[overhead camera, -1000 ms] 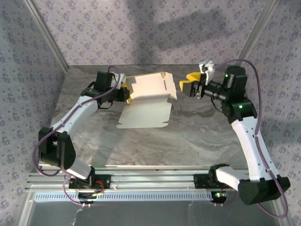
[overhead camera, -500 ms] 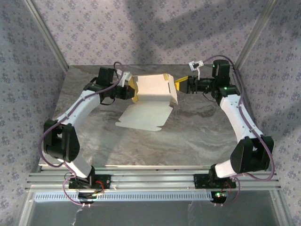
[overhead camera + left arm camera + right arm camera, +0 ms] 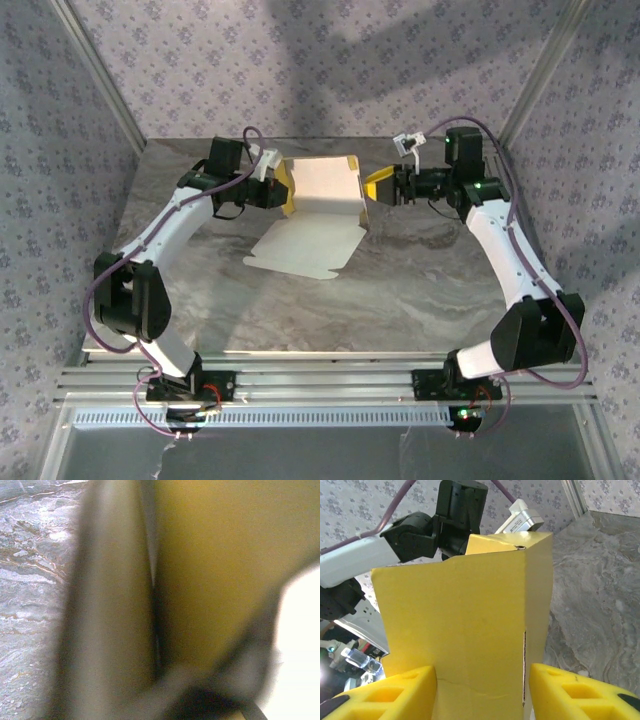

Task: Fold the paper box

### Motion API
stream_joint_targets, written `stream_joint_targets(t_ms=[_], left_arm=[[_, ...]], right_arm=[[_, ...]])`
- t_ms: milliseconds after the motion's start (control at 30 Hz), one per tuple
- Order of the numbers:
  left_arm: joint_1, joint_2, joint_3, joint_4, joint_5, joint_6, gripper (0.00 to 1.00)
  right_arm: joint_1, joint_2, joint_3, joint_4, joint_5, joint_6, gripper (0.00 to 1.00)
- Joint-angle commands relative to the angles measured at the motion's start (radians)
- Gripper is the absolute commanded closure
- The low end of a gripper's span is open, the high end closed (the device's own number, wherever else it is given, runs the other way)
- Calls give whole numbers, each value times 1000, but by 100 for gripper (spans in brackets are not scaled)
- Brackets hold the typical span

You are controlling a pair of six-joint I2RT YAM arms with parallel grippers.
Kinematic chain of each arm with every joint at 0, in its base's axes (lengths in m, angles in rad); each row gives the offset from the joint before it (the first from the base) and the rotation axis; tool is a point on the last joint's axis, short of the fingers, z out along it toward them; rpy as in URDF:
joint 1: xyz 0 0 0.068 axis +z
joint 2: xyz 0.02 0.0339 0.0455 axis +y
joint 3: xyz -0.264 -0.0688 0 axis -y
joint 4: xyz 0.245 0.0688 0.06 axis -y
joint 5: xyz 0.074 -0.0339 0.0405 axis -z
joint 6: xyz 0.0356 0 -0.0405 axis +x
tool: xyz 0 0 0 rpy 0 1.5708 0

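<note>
The paper box point(image 3: 322, 186) is half formed at the back of the table: a white panel stands raised, and a flat white flap point(image 3: 305, 246) lies on the table in front of it. My left gripper point(image 3: 279, 191) is shut on the box's yellow left edge; in the left wrist view that yellow card point(image 3: 215, 555) is a close blur. My right gripper point(image 3: 381, 187) is at the box's right side. In the right wrist view its yellow fingers point(image 3: 400, 692) stand apart, open, with the box's yellow wall point(image 3: 470, 610) right in front of them.
The grey marble table point(image 3: 420, 290) has free room in front of and to the right of the box. Metal frame posts point(image 3: 100, 80) rise at the back corners before patterned walls. A rail point(image 3: 320, 380) runs along the near edge.
My right gripper has swung left and down to the box's right side. The raised panel has tipped more upright and shifted back a little, with the left gripper still holding it.
</note>
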Motion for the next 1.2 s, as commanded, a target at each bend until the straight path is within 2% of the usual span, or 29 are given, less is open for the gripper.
stream_joint_targets(t_ms=[0,300,833,1167], left_arm=[[3,-9,27,-5,17,7,100],[-16,-13,36,-25,-17,14,100],[-38,-12,58,-56,-81,19,100],[-43,-16,55,-54,-94,19,100]], right_arm=[[22,-23,45,-71,53,-54,46],[67,-29,52,-91,169,-71,45],[120,-81,28,-110,291,-92,39],[129,-84,27,-126,241,-88,31]])
